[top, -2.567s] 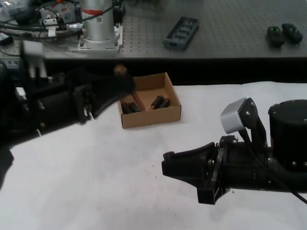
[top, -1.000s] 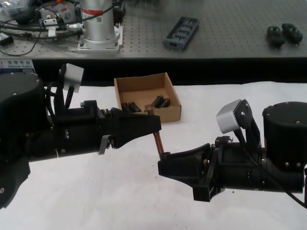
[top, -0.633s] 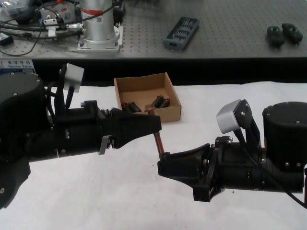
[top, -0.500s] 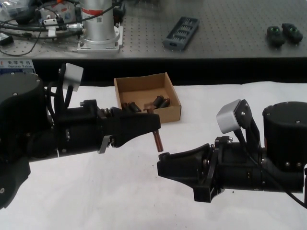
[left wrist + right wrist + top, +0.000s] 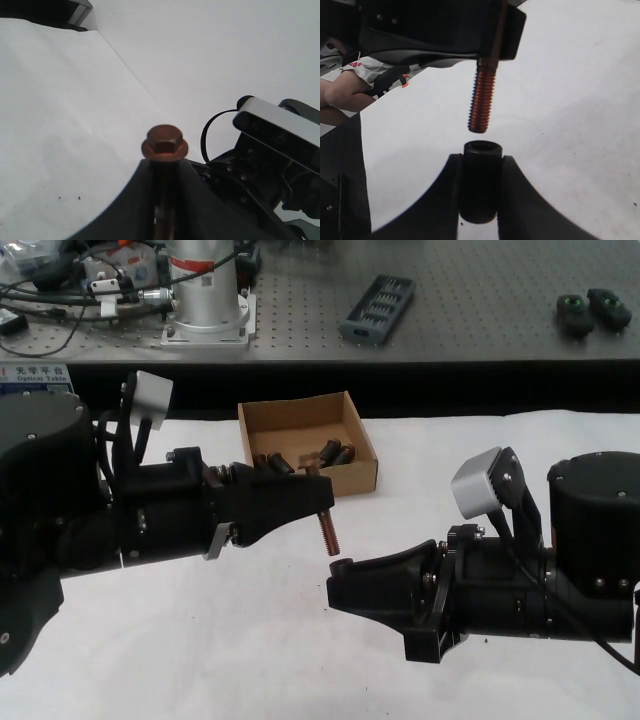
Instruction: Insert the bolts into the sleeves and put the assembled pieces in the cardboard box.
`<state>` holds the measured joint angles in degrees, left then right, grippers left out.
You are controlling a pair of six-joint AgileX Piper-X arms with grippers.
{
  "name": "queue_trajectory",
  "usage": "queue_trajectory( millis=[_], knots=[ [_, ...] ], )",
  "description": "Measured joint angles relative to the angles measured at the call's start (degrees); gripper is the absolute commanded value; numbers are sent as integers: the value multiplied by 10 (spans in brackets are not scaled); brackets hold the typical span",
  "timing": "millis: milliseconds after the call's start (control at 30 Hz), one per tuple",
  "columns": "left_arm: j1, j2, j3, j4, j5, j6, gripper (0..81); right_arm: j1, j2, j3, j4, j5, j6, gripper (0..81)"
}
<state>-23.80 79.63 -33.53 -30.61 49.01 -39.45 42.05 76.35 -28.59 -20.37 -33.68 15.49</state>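
Note:
My left gripper [image 5: 322, 502] is shut on a copper bolt [image 5: 328, 533] that hangs thread-down; its hex head [image 5: 165, 145] sits above the fingers. My right gripper [image 5: 338, 575] is shut on an upright black sleeve [image 5: 481, 180]. The threaded tip of the bolt [image 5: 482, 102] is just above the sleeve's open mouth, with a small gap between them. The left gripper [image 5: 492, 45] stands right over the right gripper [image 5: 480, 161]. Behind them sits the open cardboard box [image 5: 290, 405] with several dark assembled pieces [image 5: 335, 452] inside.
White cloth [image 5: 200, 640] covers the bench in front. Behind the box is a perforated metal table with a metal post [image 5: 205, 285], a black slotted tray [image 5: 378, 306] and two black parts [image 5: 593, 312] at far right.
The left arm came from the box to meet the right gripper. The bolt's tip reached the sleeve a second ago and has since lifted slightly off it. The right arm has barely moved.

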Motion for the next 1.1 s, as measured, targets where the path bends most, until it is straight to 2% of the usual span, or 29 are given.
queue_trajectory(
  millis=[1100],
  knots=[
    [0,0,-1,28,2,34,6,0,0,0,-26,-25,0,43]
  ],
)
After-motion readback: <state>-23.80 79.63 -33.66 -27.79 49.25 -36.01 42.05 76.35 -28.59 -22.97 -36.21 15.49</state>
